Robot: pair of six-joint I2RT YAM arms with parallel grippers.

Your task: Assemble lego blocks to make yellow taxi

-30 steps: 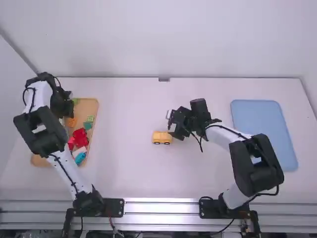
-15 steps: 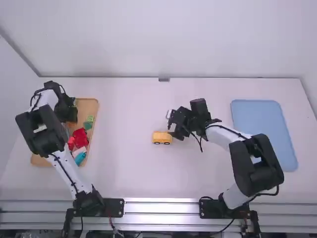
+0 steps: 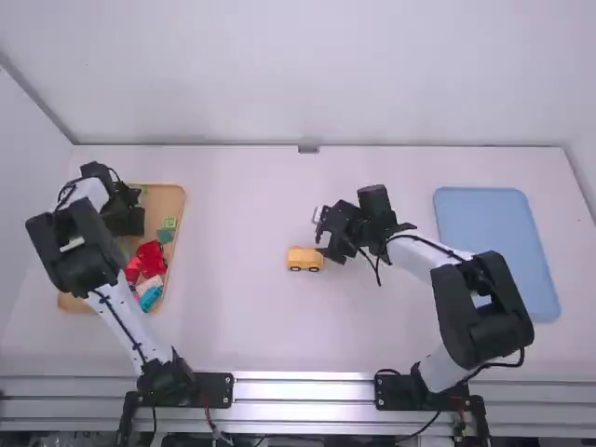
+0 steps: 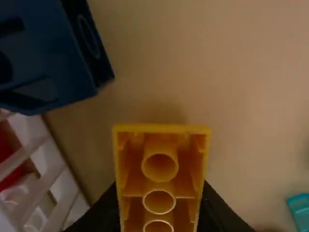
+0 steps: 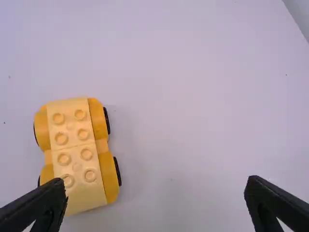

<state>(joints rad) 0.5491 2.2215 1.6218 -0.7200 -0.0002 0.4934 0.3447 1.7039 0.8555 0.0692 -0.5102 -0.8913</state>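
One yellow block (image 4: 161, 162) is clamped in my left gripper (image 3: 127, 220), over the wooden tray (image 3: 171, 197). With twelve at the table's (image 3: 251, 205) far edge, that tray lies at nine o'clock from the wheeled yellow car (image 3: 304, 255), the blue tray (image 3: 484, 233) at three. My right gripper (image 3: 328, 235), fingers spread wide, is just beside the car, around two o'clock.

The left arm (image 3: 82, 244) hides much of the left edge of the tray (image 3: 169, 203). The left wrist view cuts off the yellow block (image 4: 159, 184), blue block (image 4: 50, 58), teal block (image 4: 301, 209) and white bars (image 4: 39, 195); a red thing (image 4: 8, 162) behind them is too blurred to name.
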